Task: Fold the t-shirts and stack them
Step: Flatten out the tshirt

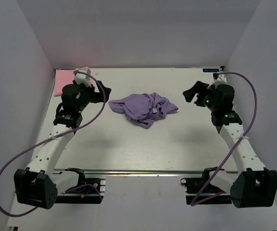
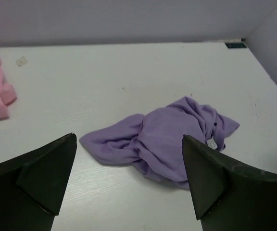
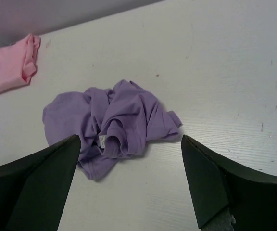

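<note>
One t-shirt (image 1: 143, 108) is plain light purple, with a tiny white label (image 1: 154, 111). The other t-shirt (image 1: 64, 82), at the far left corner, is plain pink. The tabletop (image 1: 129, 144) is white with faint thin lines like wood. The left end effector (image 1: 104, 90) and right end effector (image 1: 190, 94) are black. The arms (image 1: 47, 154) are white and black with small green lights (image 1: 80, 111). Their cables (image 1: 13, 161) are purple.
</note>
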Controlling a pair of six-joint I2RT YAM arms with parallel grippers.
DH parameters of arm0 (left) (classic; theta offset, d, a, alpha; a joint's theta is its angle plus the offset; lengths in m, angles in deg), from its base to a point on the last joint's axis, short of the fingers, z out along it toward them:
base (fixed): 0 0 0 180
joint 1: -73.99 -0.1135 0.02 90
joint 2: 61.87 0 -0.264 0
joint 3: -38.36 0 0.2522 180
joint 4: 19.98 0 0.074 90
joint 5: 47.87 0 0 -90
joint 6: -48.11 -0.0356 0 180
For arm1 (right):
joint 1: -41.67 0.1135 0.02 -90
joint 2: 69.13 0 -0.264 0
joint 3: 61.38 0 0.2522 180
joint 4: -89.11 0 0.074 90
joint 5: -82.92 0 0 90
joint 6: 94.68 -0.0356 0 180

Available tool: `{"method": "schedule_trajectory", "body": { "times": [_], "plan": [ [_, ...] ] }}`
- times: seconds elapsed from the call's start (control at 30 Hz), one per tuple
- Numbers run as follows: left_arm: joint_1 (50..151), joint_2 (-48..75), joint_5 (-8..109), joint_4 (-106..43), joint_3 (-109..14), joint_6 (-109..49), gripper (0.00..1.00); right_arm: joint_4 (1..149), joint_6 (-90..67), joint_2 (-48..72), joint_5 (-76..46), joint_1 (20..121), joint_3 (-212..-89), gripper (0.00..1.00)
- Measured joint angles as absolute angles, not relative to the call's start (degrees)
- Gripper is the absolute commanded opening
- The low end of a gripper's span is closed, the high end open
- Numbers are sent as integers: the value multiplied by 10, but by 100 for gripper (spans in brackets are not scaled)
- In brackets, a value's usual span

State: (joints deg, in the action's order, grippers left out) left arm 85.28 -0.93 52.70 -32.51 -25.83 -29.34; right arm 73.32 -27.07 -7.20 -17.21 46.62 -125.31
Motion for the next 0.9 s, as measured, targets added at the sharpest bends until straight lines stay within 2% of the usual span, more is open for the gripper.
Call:
{"method": "schedule_trajectory", "body": {
  "times": [0.2, 0.33, 0.4, 0.5, 0.67, 0.9],
  "plan": [
    [855, 105, 584, -369, -308, -291, 100, 724, -261, -35, -223, 466, -1258, 90],
    [857, 156, 676, -361, -308, -285, 100, 724, -241, -26, -240, 466, -1264, 90],
    [862, 177, 729, -346, -305, -277, 94, 724, -231, -25, -243, 467, -1264, 90],
    [883, 218, 773, -336, -305, -275, 94, 725, -219, -19, -247, 469, -1263, 90],
    [961, 282, 763, -378, -310, -293, 94, 723, -190, 36, -273, 478, -1270, 90],
    [1044, 289, 687, -429, -330, -312, 94, 706, -177, 154, -297, 504, -1310, 90]
  ]
}}
